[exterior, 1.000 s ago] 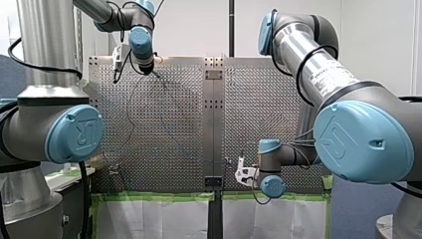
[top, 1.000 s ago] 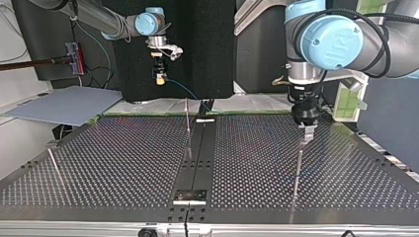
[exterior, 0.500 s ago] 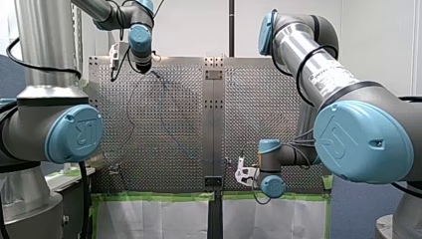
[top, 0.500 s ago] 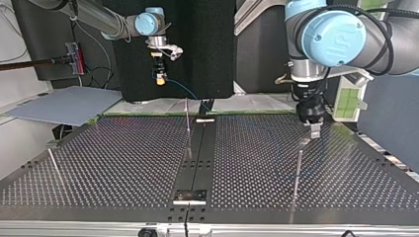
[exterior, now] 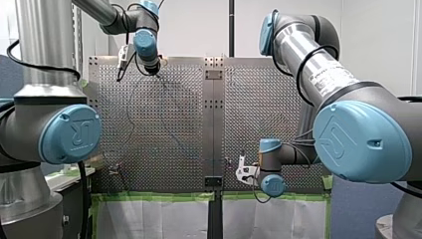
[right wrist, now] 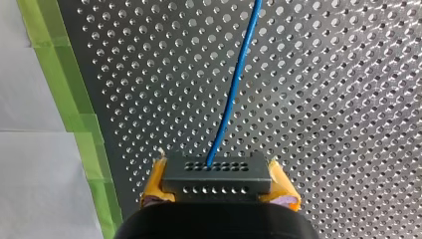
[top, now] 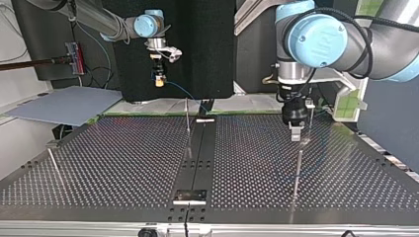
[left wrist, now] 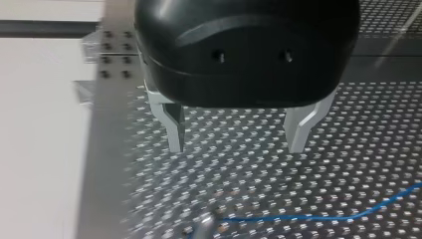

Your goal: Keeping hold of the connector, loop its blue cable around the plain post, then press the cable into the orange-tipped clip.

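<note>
My right gripper (right wrist: pixel 217 183) is shut on a black connector (right wrist: pixel 216 169), held between its yellow pads (right wrist: pixel 155 175). A blue cable (right wrist: pixel 234 84) leaves the connector and runs away over the perforated plate. In the top view my right gripper (top: pixel 159 80) hangs above the table's far edge, and the cable (top: pixel 184 93) slopes down to the plate. My left gripper (left wrist: pixel 238 142) is open with nothing between its metal fingers (left wrist: pixel 174 130). It hovers low over the plate, with the cable (left wrist: pixel 323 217) lying just ahead of it. In the top view my left gripper (top: pixel 296 132) stands just behind a thin metal post (top: pixel 298 170).
A second thin post (top: pixel 188 117) rises near the plate's centre seam, and a leaning one (top: pixel 54 165) stands at the top view's left. Green tape (right wrist: pixel 74 114) edges the plate beside my right gripper. A grey board (top: pixel 64 104) lies past the far-left corner.
My left gripper has shifted toward the top view's left, after drifting slightly right, and stays open. My right gripper has kept its place and its hold on the connector.
</note>
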Controlling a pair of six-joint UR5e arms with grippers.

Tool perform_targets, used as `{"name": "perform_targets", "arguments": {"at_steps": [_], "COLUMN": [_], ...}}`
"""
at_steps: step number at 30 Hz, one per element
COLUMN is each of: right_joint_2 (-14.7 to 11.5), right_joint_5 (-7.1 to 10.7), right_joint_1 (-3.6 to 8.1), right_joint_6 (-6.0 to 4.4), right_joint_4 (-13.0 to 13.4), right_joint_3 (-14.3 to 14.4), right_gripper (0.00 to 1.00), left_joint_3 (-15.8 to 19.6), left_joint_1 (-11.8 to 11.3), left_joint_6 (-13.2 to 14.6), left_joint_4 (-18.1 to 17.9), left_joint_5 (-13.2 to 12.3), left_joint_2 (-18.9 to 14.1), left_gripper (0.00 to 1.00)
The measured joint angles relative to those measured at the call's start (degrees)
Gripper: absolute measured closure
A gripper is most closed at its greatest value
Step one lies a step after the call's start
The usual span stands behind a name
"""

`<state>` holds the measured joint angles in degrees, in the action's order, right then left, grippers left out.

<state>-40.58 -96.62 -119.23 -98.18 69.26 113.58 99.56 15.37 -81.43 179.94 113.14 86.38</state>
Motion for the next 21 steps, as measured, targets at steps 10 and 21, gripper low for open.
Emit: {"name": "perform_targets", "arguments": {"at_steps": [10, 21], "right_joint_2": [0.0, 0.0], "right_joint_5": [-0.04, -0.73], "right_joint_1": [-0.48, -0.25], "right_joint_6": [-0.27, -1.19], "right_joint_4": [-1.2, -2.1], "right_joint_3": [-0.1, -0.1], "right_gripper": [1.0, 1.0], "left_joint_3": [-1.3, -1.7], "left_joint_1": [2.6, 4.3], "left_joint_6": [5.4, 10.6], "left_joint_4": [-3.6, -9.7], "left_joint_5": [4.6, 8.7], "left_joint_2": [5.2, 5.8], "left_gripper": [0.02, 0.02]}}
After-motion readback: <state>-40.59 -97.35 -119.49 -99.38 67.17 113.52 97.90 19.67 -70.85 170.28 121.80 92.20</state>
